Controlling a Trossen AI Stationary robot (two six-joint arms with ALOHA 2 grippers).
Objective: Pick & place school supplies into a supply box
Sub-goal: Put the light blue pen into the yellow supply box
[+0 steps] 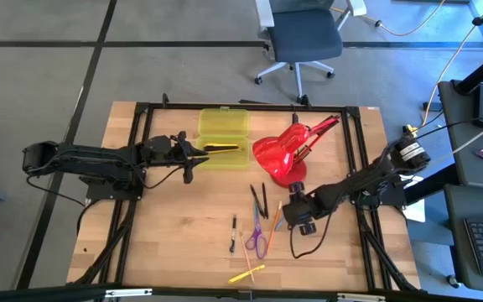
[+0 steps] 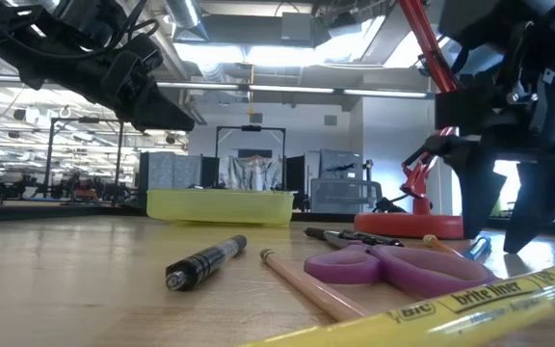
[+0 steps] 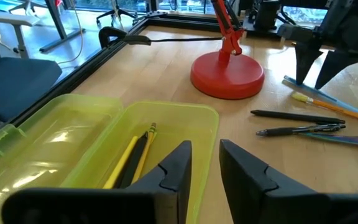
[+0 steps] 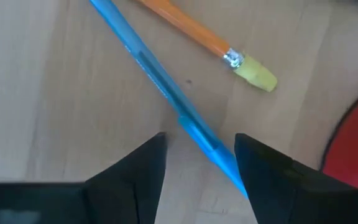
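The supply box [image 1: 223, 138], translucent yellow-green, stands open at the table's far middle with yellow and black pencils [image 3: 132, 155] lying in it. My left gripper [image 3: 205, 149] hovers at the box's near-left corner [image 1: 193, 159], open by a narrow gap with nothing between its fingers. My right gripper [image 4: 199, 140] points down, open, one finger on each side of a blue pen [image 4: 148, 68] lying on the table. No touch shows. An orange pencil [image 4: 185, 28] lies beside the pen. Two black pens [image 1: 259, 200], a black marker [image 1: 234, 232], purple scissors [image 1: 258, 240] and a yellow highlighter [image 1: 247, 273] also lie on the table.
A red desk lamp [image 1: 288, 153] stands just right of the box, its base [image 3: 227, 76] close to the right gripper's far side. Black frame rails [image 1: 141, 113] run along the table's edges. Bare wood lies at the near left [image 1: 166, 243].
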